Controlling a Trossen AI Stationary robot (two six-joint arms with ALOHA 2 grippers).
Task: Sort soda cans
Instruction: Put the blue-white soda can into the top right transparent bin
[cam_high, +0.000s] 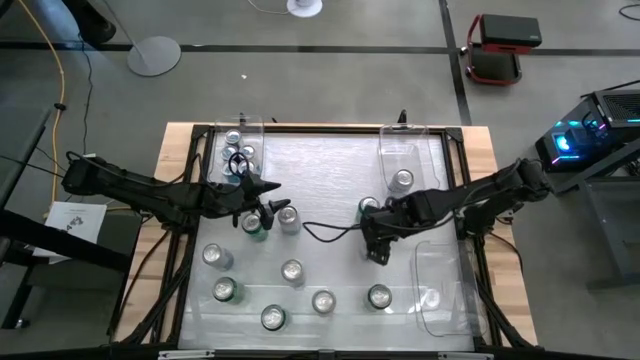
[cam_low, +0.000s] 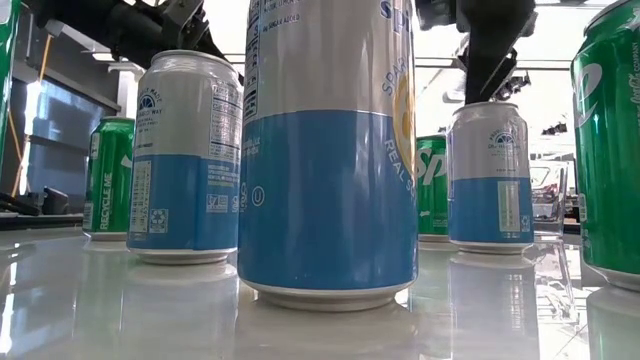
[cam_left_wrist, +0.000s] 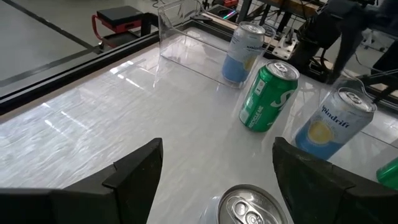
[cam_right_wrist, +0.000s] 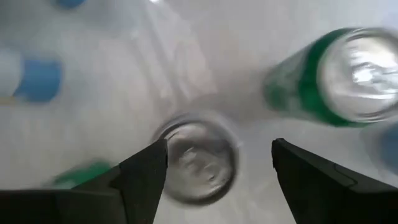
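Several soda cans stand upright on the white table top, green ones and silver-and-blue ones. My left gripper is open at the table's left middle, next to a green can and a silver can. In its wrist view a silver can top shows low between its fingers. My right gripper points down at the table's right middle, open above a silver-topped can. In the low view it hangs just over a silver-and-blue can. A green can stands just beyond it.
Clear plastic bins stand at the far left with several cans, at the far right with one can, and at the near right. Loose cans dot the near half. A black cable crosses the middle.
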